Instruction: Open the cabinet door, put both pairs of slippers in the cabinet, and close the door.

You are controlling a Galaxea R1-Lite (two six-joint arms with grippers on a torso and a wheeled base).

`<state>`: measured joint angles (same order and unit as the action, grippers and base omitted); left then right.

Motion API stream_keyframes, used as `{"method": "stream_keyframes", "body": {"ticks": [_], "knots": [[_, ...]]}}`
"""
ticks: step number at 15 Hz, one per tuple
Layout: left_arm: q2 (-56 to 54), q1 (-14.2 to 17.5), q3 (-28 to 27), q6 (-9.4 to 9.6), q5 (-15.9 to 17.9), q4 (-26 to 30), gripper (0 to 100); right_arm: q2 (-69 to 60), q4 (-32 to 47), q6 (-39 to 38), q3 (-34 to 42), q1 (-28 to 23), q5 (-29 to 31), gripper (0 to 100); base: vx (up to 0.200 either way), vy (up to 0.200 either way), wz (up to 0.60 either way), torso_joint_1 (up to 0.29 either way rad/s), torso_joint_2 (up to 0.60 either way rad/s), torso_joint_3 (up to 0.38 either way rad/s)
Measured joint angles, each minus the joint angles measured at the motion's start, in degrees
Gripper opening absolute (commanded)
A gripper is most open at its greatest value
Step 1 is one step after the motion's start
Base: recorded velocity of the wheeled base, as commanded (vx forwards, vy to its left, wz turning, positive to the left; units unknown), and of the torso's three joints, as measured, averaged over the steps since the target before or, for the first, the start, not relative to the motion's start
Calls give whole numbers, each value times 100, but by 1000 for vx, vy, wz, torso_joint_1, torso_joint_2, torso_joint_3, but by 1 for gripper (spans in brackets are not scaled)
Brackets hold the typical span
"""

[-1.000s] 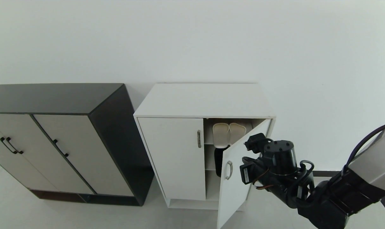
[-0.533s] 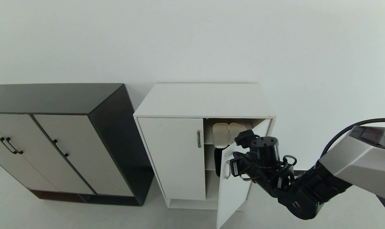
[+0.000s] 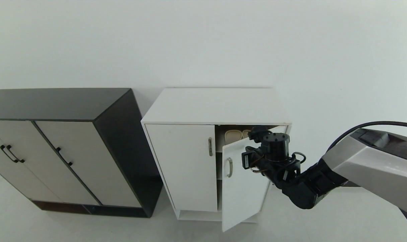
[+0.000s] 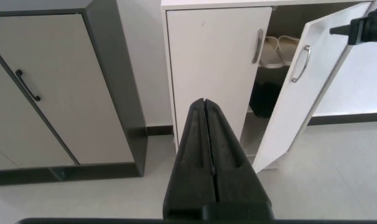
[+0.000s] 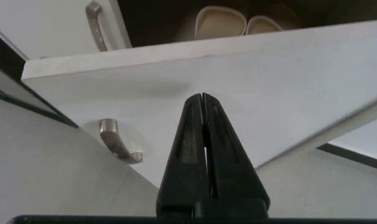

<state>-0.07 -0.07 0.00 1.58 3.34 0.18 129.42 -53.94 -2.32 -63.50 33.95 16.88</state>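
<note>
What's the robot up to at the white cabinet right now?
The right gripper, shut, looks set against the outer face of the right door of the white cabinet. That door stands ajar; the left door is shut. Both pairs are inside: beige slippers on the top shelf, black slippers on the shelf below. The left gripper, also shut, hangs back from the cabinet, holding nothing. Only closing the door looks left.

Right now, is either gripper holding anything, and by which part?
Nothing is held. Both are shut and empty: the right gripper sits at the outer face of the door, away from its handle; the left gripper hangs free.
</note>
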Motion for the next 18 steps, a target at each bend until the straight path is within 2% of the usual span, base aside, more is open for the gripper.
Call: {"method": "stream_keyframes", "body": {"ticks": [8,18], "knots": [[0,-2,0,-4,-1,-5,0,586,870,-13,-1560,-315,-206,0,0,0,0,0,0,0],[0,-2,0,-9,-1,-2,0,1025,1084,-24,-2258,-507,-249,0,0,0,0,0,0,0]]}}
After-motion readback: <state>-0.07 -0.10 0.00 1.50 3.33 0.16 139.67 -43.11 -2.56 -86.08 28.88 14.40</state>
